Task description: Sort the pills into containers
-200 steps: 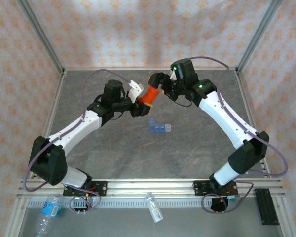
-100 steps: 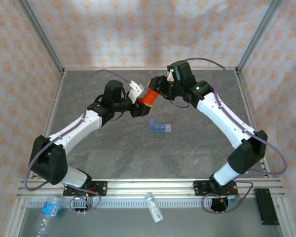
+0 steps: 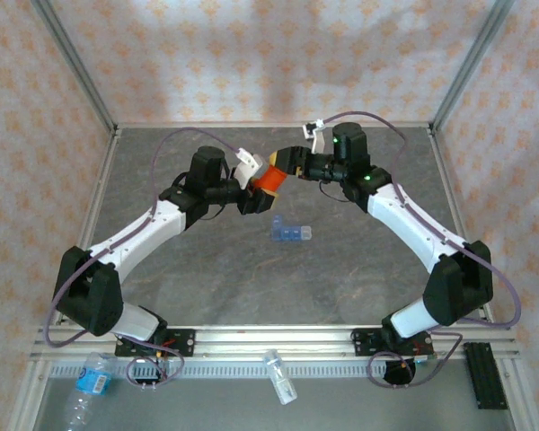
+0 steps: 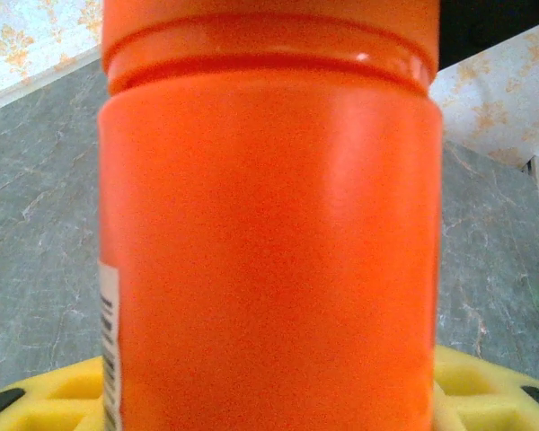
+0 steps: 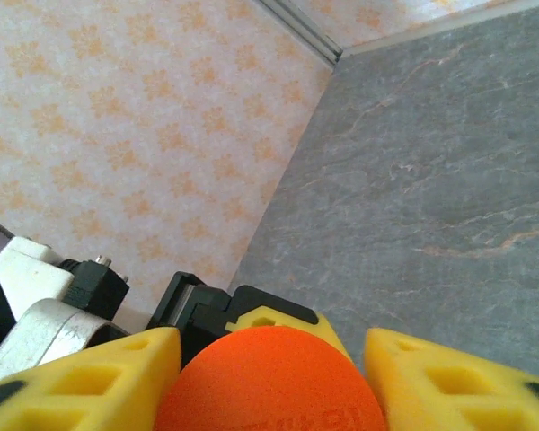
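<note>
My left gripper [image 3: 256, 187] is shut on the body of an orange vial [image 3: 269, 177], held above the table at the back middle. The vial [image 4: 269, 251] stands close before the left wrist camera, with yellow pads [image 4: 490, 395] at its sides. My right gripper [image 3: 289, 162] reaches in from the right and is shut on the vial's orange cap [image 5: 269, 386], its yellow fingers [image 5: 90, 382] pressing on both sides. The containers [image 3: 290, 233], a small translucent blue strip, lie on the grey table below the vial. The pills are hidden.
A clear water bottle [image 3: 88, 382] and a small clear vial [image 3: 278, 375] lie on the front ledge beyond the rail [image 3: 269, 339]. A black block [image 3: 483, 373] sits at the front right. Metal frame posts [image 3: 72, 63] and patterned walls close in the table.
The right wrist has rolled and shifted a little while its fingers closed around the vial's cap. The left arm and the vial have stayed put.
</note>
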